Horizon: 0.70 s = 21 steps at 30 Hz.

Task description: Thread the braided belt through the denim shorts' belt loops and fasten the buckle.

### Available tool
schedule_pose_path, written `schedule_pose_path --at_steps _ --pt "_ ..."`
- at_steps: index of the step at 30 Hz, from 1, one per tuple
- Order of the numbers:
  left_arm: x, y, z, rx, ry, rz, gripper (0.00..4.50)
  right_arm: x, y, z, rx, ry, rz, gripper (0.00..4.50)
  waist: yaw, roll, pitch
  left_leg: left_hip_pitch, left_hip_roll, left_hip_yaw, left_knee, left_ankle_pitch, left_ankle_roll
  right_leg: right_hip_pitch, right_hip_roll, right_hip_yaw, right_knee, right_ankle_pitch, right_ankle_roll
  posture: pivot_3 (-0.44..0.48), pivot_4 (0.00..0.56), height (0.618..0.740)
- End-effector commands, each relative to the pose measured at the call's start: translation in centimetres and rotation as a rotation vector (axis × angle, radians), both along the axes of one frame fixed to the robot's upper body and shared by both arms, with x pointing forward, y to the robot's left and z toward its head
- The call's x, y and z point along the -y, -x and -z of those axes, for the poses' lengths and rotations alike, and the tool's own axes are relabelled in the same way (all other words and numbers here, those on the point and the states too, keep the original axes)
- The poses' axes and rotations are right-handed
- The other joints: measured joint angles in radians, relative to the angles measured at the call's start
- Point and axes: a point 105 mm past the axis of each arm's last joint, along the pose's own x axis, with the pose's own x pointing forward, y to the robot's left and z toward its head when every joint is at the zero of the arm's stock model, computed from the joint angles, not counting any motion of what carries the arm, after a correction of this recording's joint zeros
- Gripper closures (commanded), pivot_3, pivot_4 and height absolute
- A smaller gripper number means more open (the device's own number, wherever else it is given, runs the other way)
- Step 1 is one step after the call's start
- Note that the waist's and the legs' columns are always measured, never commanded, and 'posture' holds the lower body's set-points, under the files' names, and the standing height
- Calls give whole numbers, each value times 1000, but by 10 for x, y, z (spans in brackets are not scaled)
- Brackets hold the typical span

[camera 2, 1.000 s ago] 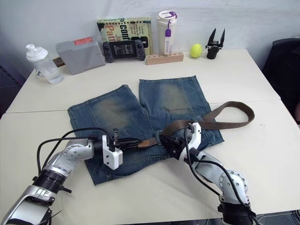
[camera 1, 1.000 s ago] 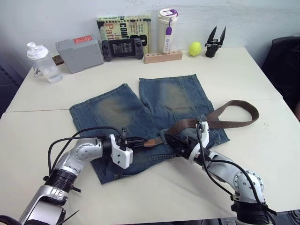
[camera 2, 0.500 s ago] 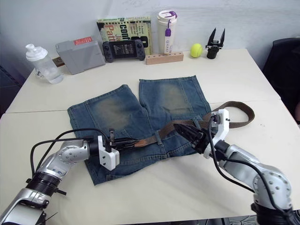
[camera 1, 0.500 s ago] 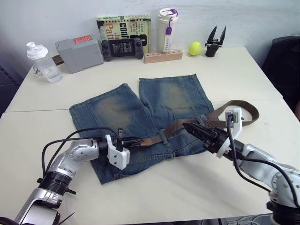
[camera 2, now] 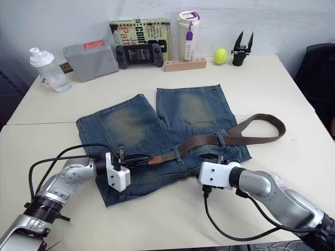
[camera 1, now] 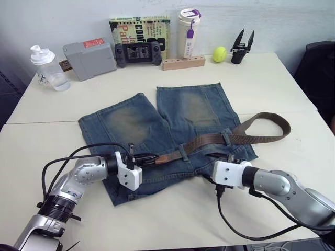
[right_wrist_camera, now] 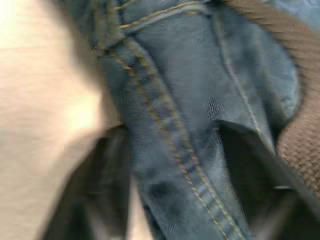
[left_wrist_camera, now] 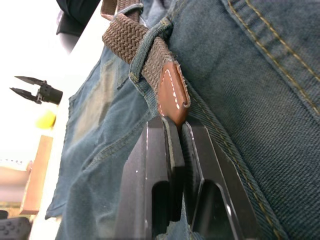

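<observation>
The denim shorts (camera 1: 157,117) lie flat, waistband toward me. The braided belt (camera 1: 209,139) runs along the waistband under two belt loops (camera 1: 183,151) (camera 1: 226,138), then curls out in a loose bend (camera 1: 280,125) on the table to the right. My left gripper (camera 1: 151,157) is shut on the belt's leather tip (left_wrist_camera: 172,92), just past a loop (left_wrist_camera: 150,42). My right gripper (camera 1: 222,156) is open at the waistband's edge, one finger (right_wrist_camera: 100,190) on each side of the denim hem (right_wrist_camera: 170,150). I cannot make out the buckle.
Along the table's far edge stand a clear bottle (camera 1: 47,68), a grey box (camera 1: 89,54), a game controller (camera 1: 137,52), a book (camera 1: 138,25), a white tumbler (camera 1: 188,32), a wooden block (camera 1: 182,63), a tennis ball (camera 1: 219,53) and a black spare gripper (camera 1: 241,48).
My right gripper left the belt, swung up and right, then came down open over the waistband's near edge. The left gripper drew the leather tip slightly further left.
</observation>
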Motion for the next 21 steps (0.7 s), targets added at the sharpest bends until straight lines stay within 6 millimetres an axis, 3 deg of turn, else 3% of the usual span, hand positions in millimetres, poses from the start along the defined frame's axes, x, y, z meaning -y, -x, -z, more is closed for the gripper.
schedule_pose_path --at_steps 1,2,4,9,13,17,21 --pt "-6 11 -13 39 23 -10 4500 10 -5 20 -29 47 28 3338 -3 -1 0 0 0 0 0 0 0 0 0 0 0 0 0 0 150 716" --pt "-7 12 -13 40 20 -14 4500 11 -7 21 -42 18 52 3953 -3 -1 -1 1 0 1 0 -1 2 1 0 1 0 0 0 0 150 716" --pt "-11 17 -13 47 9 -23 4500 22 -16 20 -62 -30 147 4423 -3 -1 -1 3 0 1 0 -2 3 2 0 1 1 0 0 0 150 716" --pt "-21 25 -10 55 -25 -52 4500 100 -40 29 -53 37 447 4474 -1 -2 -1 4 1 0 0 0 2 4 2 1 1 4 -3 0 150 716" --pt "-24 27 -9 63 -38 -68 4500 132 -48 22 -38 24 579 4474 21 -1 -1 10 2 -3 2 0 3 15 -1 -2 -4 5 -2 0 150 716" --pt "-23 28 -9 74 -40 -68 4500 145 -49 22 -43 21 632 4474 40 -2 -1 8 0 -7 4 0 5 18 -4 -5 -7 4 -4 0 150 716" --pt "-19 29 -9 81 -34 -62 4500 134 -47 27 -71 -11 625 4474 49 -2 -2 8 -1 -8 3 0 6 17 -6 -8 -7 5 -2 0 150 716"
